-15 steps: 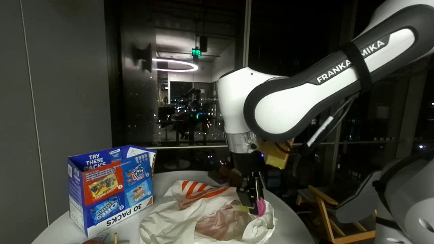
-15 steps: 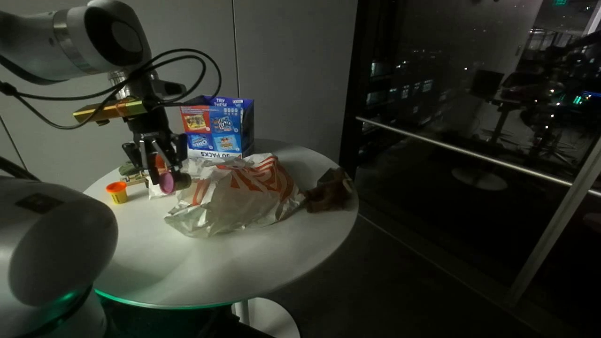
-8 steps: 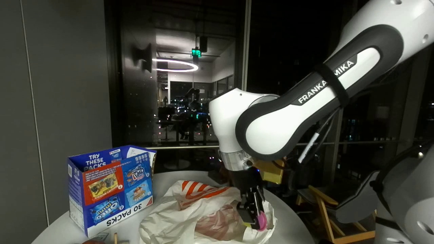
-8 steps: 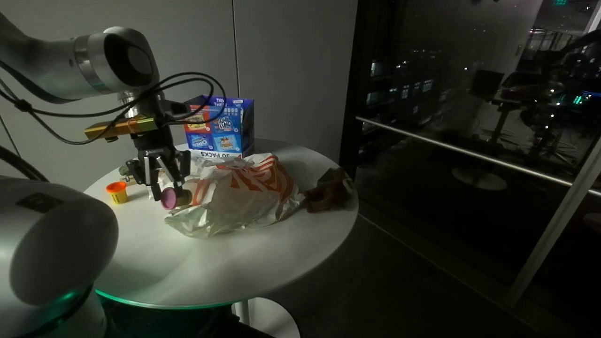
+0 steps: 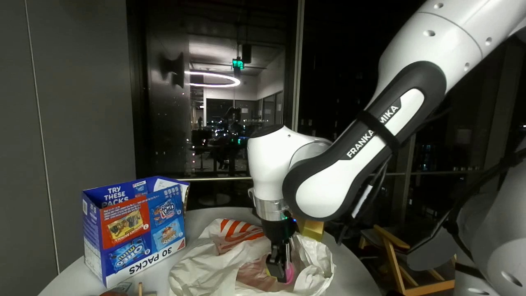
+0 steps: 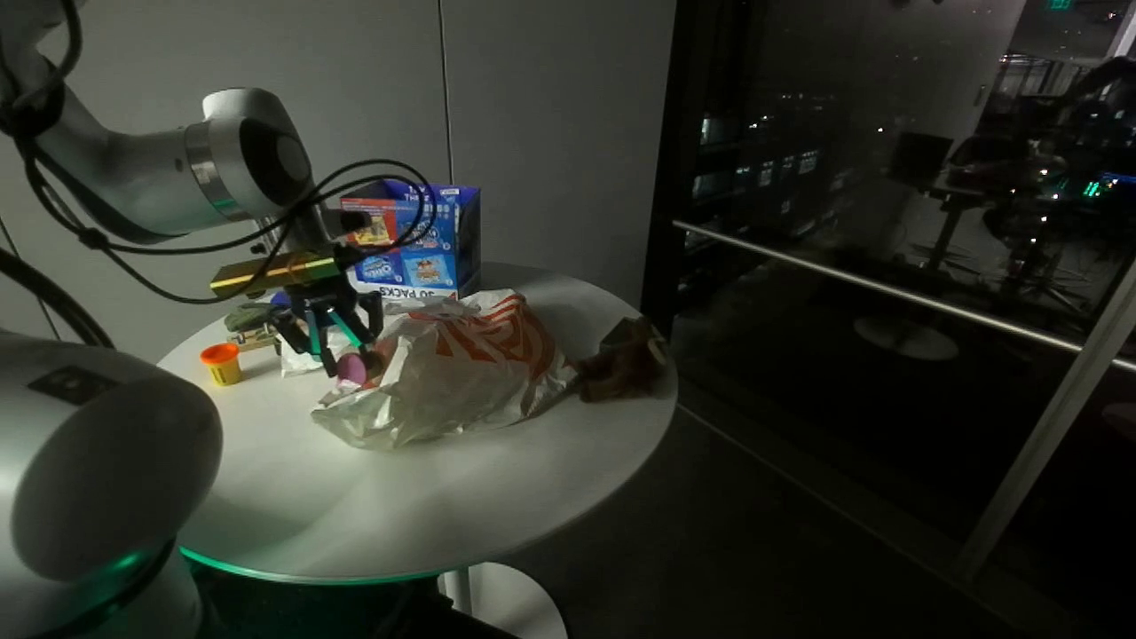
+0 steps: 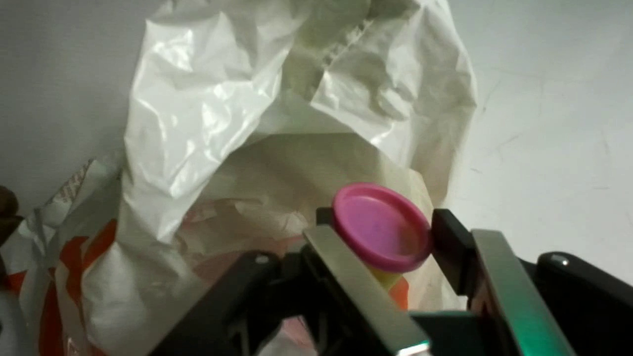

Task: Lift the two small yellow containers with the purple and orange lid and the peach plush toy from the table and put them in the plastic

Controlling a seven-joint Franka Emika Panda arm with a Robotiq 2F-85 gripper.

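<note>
The end effector (image 6: 353, 355) and the purple-lid tub (image 7: 381, 230) sit farther in toward the bag (image 6: 470, 364) than a moment ago, while the bag itself lies where it did. We see the end effector grasping this tub, a finger on either side. The tub is held tilted at the bag's open mouth, and in an exterior view its lid (image 6: 352, 368) faces the camera; we cannot tell whether it is past the rim. The orange-lid tub (image 6: 222, 364) stands upright on the desk (image 6: 497, 506), apart from the bag. Just beside the bag's other end we make out a brown thing (image 6: 623, 359), too dim to identify. In both exterior views the box (image 5: 135, 234) stands near the bag.
</note>
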